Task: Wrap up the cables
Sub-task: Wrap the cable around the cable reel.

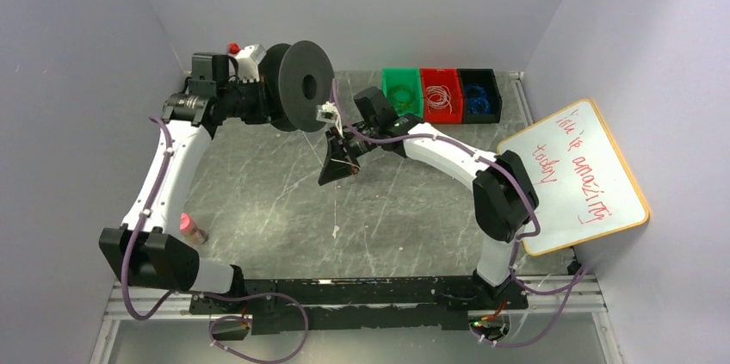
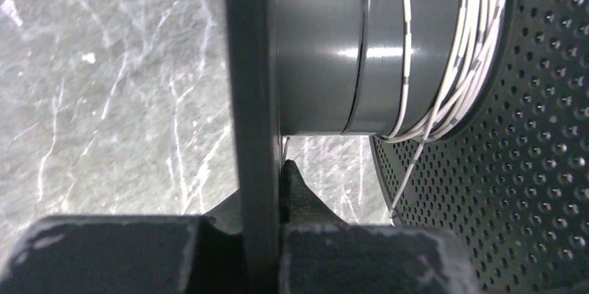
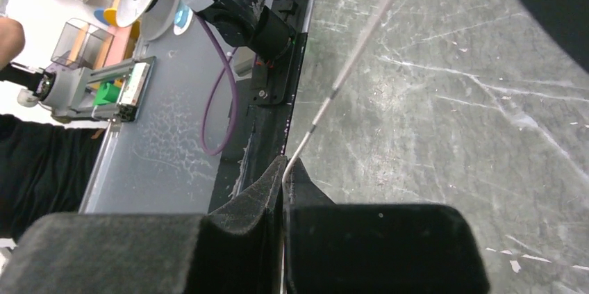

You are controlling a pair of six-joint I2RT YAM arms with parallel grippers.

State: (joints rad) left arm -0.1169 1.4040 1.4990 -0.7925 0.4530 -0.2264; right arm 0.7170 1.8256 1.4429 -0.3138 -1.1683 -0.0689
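Here, left gripper [image 1: 262,97] clamped on the black spool [image 1: 301,87] flange, white cable [image 2: 472,44] wound on the hub right of its fingers, one strand led to right gripper [image 3: 285,169], pinched between its closed tips, coloured bins [image 1: 439,95] beyond.

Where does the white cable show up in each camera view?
Top external: thin and faint; look between spool and right hand.
Left wrist: white cable coiled on the spool hub, upper right.
Right wrist: diagonal from the pinching hand up to the top edge.
Shared landmark: the scratched grey tabletop.
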